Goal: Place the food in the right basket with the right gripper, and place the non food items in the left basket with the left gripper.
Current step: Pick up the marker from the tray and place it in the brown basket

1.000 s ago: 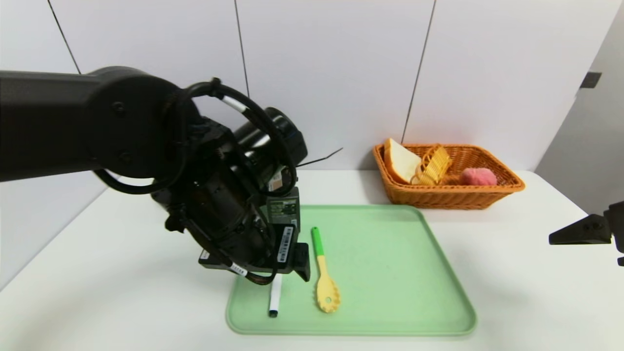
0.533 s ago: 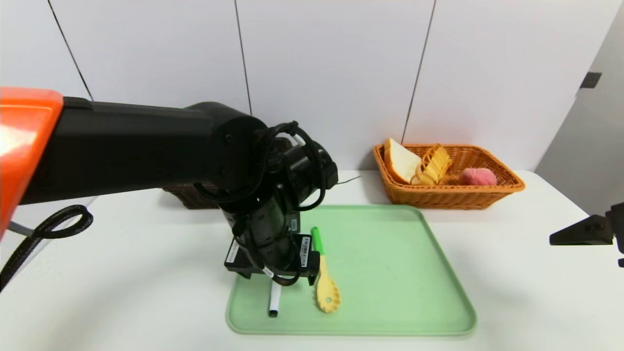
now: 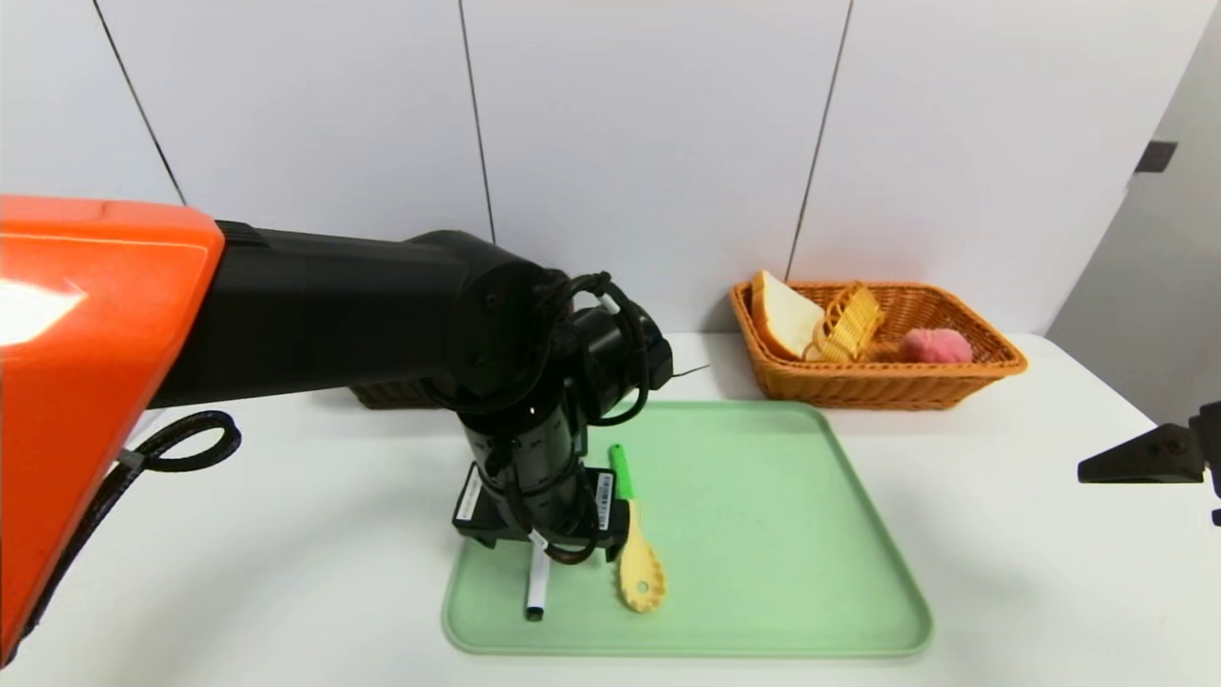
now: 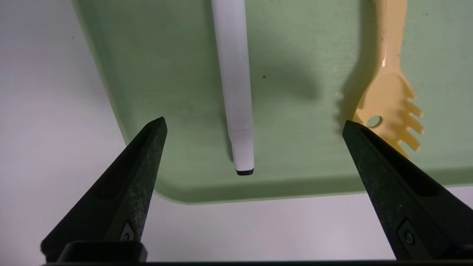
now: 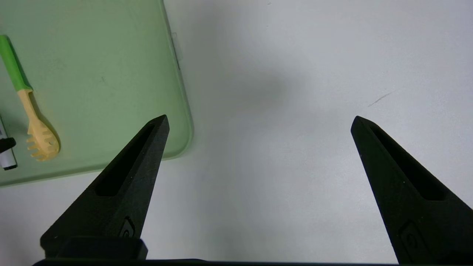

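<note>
Two items on the green tray (image 3: 763, 534): one white marker pen (image 4: 234, 85) and one yellow slotted spoon (image 3: 637, 563) with a green handle, lying side by side, apart.

Left gripper (image 4: 255, 127) above the tray's near left corner, jaws spread wide and empty, straddling the marker's capped end without touching it; one tip is near the spoon head.

Right gripper (image 5: 258, 122) over bare desk (image 3: 1030, 534) right of the tray, wide open, empty.

Orange basket (image 3: 887, 386) far right holds three things: one bread slice (image 3: 784, 315), one small yellow woven basket (image 3: 847, 322), one pink piece (image 3: 937, 345).

Dark brown basket (image 3: 386, 393) mostly hidden behind the left arm.
</note>
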